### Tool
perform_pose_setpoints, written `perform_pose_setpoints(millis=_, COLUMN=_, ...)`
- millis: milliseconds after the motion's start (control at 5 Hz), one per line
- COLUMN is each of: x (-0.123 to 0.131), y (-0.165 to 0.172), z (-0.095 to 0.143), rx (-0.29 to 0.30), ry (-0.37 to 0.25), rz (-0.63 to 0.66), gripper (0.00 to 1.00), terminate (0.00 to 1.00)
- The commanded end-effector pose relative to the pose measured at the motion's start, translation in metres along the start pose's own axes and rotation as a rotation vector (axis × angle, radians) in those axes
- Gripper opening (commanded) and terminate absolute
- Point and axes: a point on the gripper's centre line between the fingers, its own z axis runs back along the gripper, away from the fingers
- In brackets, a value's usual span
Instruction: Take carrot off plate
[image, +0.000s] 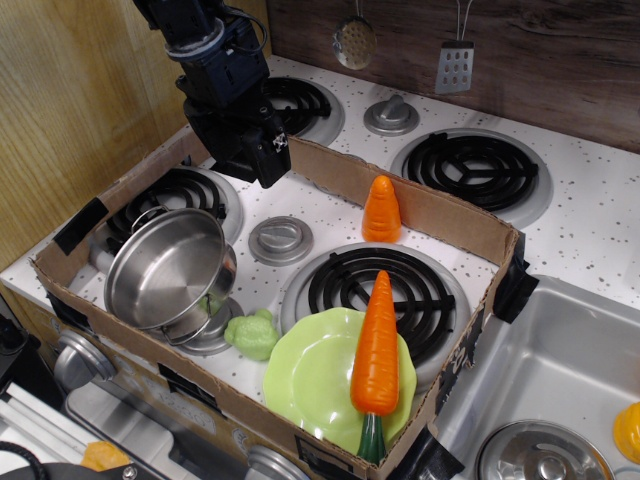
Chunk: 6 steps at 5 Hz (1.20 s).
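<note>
The long orange carrot (377, 345) lies on the right side of the lime-green plate (312, 378). Its tip points back over the front right burner and its dark green stem (372, 436) hangs over the plate's front rim. The plate leans in the front right corner of the cardboard tray. My black gripper (262, 158) hangs above the tray's back left part, far up and left of the carrot. It holds nothing that I can see. Its fingers merge into one dark shape, so I cannot tell whether they are open.
A steel pot (168, 268) lies tilted at the left. A bumpy green toy vegetable (253, 334) sits beside the plate. A short orange cone (381, 210) stands by the cardboard back wall (440, 212). A sink (560, 380) is at the right.
</note>
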Motion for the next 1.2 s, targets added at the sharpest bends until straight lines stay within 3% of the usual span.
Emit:
perform_pose_setpoints(millis=0, x=0.000, y=0.000, z=0.000, rx=0.000, ry=0.000, rz=0.000, gripper=1.00, terminate=0.00)
perform_pose_setpoints(millis=400, x=0.019, y=-0.007, z=0.032, rx=0.094, ry=0.017, rz=0.029, gripper=1.00, terminate=0.00)
perform_pose_setpoints(millis=600, x=0.020, y=-0.024, z=0.046, rx=0.118, ry=-0.006, rz=0.121, gripper=1.00, terminate=0.00)
perform_pose_setpoints(millis=800, x=0.011, y=-0.051, z=0.048, rx=0.109, ry=-0.029, rz=0.380, gripper=1.00, terminate=0.00)
perform_pose_setpoints(millis=1000, x=-0.002, y=-0.085, z=0.040, rx=0.109, ry=-0.059, rz=0.481, gripper=1.00, terminate=0.00)
